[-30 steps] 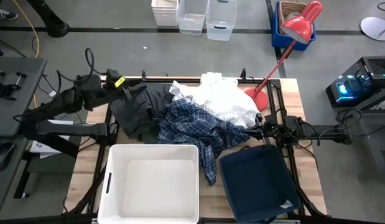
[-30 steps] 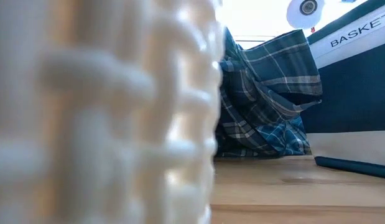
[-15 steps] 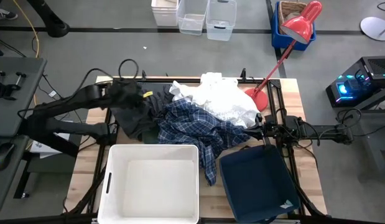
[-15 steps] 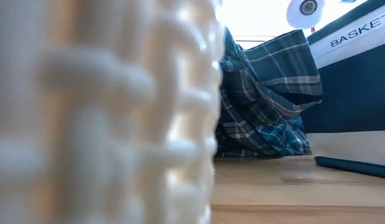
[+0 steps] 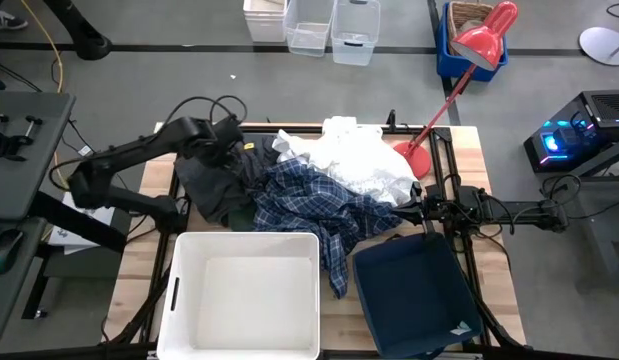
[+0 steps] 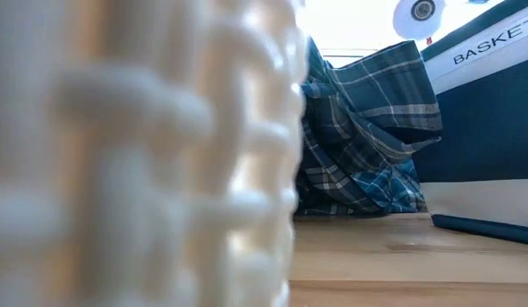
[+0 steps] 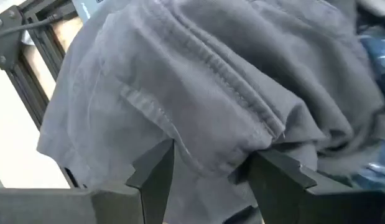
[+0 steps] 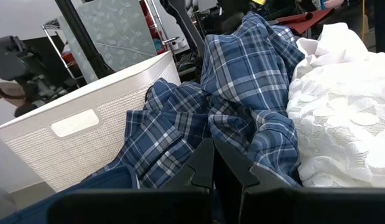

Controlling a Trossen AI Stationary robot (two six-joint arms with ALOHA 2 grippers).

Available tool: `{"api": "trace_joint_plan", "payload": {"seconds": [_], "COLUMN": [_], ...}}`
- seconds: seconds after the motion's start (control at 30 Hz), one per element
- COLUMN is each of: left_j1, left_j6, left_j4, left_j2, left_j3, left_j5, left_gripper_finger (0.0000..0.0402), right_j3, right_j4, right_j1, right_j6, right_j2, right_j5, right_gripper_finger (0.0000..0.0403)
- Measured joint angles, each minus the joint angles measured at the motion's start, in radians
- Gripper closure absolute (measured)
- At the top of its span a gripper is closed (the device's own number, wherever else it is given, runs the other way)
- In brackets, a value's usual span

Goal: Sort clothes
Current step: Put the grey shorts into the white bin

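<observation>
The clothes lie in a heap on the table's far half. A dark garment (image 5: 211, 185) is at the left, a blue-and-white plaid shirt (image 5: 319, 210) in the middle and white pieces (image 5: 354, 160) at the far right. My left gripper (image 5: 234, 143) is open over the dark garment's far part, with a raised fold (image 7: 211, 93) between its fingers. My right gripper (image 5: 400, 214) is shut at the shirt's right edge (image 8: 242, 74), low over the table. My left gripper comes from above, its open fingers (image 7: 156, 171) on either side of a seamed fold (image 7: 229, 149) of the dark garment, which lies on the table. I cannot tell whether they touch the cloth. My right gripper's shut fingertips (image 8: 212, 149) point level at the plaid shirt from the table's right. I cannot tell whether they touch it.
A white plastic bin (image 5: 179, 290) stands at the near left, with the plaid shirt's hem hanging beside it. A navy fabric bin (image 5: 414, 290) stands at the near right, below my right arm. A red lamp's base (image 5: 409, 155) sits at the far right, beside the white pieces.
My left gripper has come down, with a small shift sideways, and now stands over the dark garment. The clothes have kept their places.
</observation>
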Motion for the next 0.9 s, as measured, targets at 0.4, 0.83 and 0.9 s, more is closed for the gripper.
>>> {"api": "trace_joint_plan", "payload": {"seconds": [0.4, 0.83, 0.9], "left_j1": [0.039, -0.004, -0.015], "left_j6": [0.154, 0.277, 0.278], "left_j4": [0.197, 0.312, 0.314], "left_j2": [0.318, 0.499, 0.472], "left_j3": [0.0, -0.057, -0.057], "left_j5": [0.041, 0.018, 0.018], "left_gripper_finger": [0.0215, 0.0381, 0.0386], "right_j3": [0.0, 0.0, 0.0], "right_j4": [0.0, 0.0, 0.0], "right_j1": [0.0, 0.0, 0.0], "right_j6": [0.0, 0.0, 0.0], "right_j2": [0.0, 0.0, 0.0], "right_j5": [0.0, 0.0, 0.0], "right_gripper_finger": [0.0402, 0.0402, 0.0402]}}
